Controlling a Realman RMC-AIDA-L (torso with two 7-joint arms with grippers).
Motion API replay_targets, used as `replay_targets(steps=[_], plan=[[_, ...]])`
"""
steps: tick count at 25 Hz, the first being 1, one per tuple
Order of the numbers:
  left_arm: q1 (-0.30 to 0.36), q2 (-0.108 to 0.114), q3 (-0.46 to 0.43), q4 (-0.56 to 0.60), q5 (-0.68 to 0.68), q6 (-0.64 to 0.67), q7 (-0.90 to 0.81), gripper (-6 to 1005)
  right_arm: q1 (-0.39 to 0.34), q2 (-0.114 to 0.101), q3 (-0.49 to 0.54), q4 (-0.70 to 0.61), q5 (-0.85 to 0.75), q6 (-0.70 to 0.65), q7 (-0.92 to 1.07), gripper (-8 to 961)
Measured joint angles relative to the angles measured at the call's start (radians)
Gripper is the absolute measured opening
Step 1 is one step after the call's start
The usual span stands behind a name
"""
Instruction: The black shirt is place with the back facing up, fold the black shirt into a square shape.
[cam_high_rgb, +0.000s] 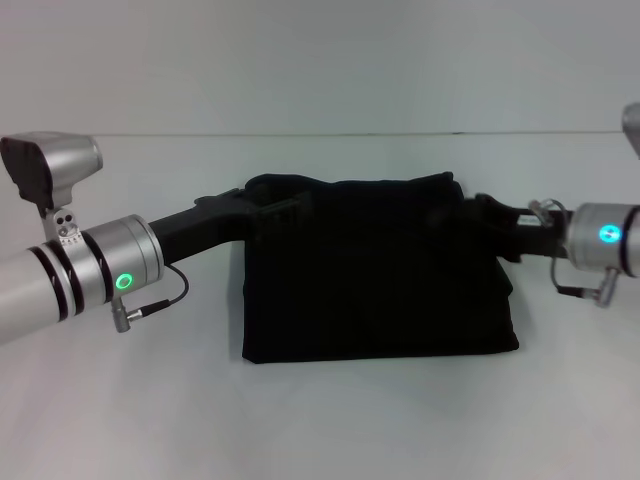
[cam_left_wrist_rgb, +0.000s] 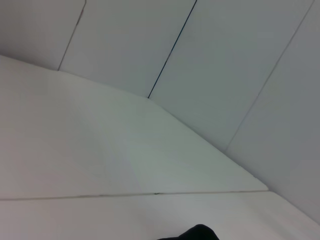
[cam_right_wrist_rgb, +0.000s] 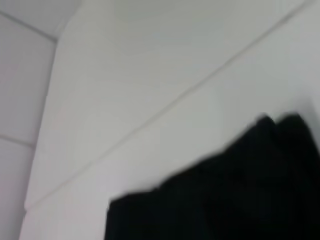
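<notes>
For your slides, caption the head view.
Both grippers hold the black shirt by its far corners above the white table.

Even soft light; right wrist blurry.

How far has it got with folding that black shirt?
The black shirt is already a compact, roughly rectangular bundle on the white table. The left gripper and right gripper are at its far corners, apparently mid-fold. Left: laying it flat and squaring it.
</notes>
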Motion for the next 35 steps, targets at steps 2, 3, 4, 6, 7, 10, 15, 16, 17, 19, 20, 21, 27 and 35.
replay_targets(steps=[2,3,4,6,7,10,15,16,17,19,20,21,27,35], plan=[[0.000,0.000,-0.001,-0.001,0.000,-0.005,0.000,809,0.008,0.018,0.001,0.005,0.048,0.047,-0.057,556],[-0.001,0.000,-0.001,-0.001,0.000,-0.006,0.000,808,0.012,0.027,0.001,0.008,0.073,0.066,-0.088,553],[-0.001,0.000,-0.002,-0.001,0.000,-0.007,0.000,808,0.014,0.033,0.001,0.009,0.091,0.076,-0.111,549],[-0.001,0.000,-0.003,-0.002,0.000,-0.013,0.001,808,0.015,0.041,0.000,0.010,0.131,0.092,-0.148,547],[-0.001,0.000,-0.003,-0.002,0.000,-0.014,0.001,808,0.014,0.041,-0.001,0.011,0.146,0.094,-0.156,546],[0.000,0.000,-0.003,-0.002,0.000,-0.018,0.001,808,0.006,0.037,-0.006,0.012,0.168,0.095,-0.162,544],[0.005,0.000,-0.003,-0.002,0.000,-0.018,0.001,808,-0.008,0.006,-0.010,0.023,0.163,0.088,-0.153,539],[0.005,0.000,-0.003,-0.002,0.000,-0.018,0.001,808,-0.010,-0.002,-0.011,0.029,0.163,0.080,-0.152,539],[0.005,0.000,-0.003,-0.002,0.000,-0.018,0.001,808,-0.012,-0.011,-0.013,0.036,0.163,0.072,-0.152,538],[0.004,-0.001,-0.003,-0.002,0.000,-0.018,0.001,808,-0.017,-0.024,-0.022,0.041,0.162,0.062,-0.147,536],[0.004,-0.001,-0.003,-0.002,0.000,-0.018,0.001,808,-0.019,-0.028,-0.029,0.042,0.162,0.058,-0.143,535],[0.003,-0.001,-0.003,-0.002,0.000,-0.018,0.000,808,-0.021,-0.033,-0.035,0.042,0.162,0.054,-0.138,534],[-0.002,-0.002,-0.003,-0.001,-0.001,-0.019,-0.001,807,-0.012,-0.068,-0.142,0.036,0.161,0.036,-0.076,529],[-0.010,0.000,0.000,-0.001,-0.001,-0.019,0.000,808,0.020,-0.075,-0.200,0.032,0.161,0.145,-0.056,522]])
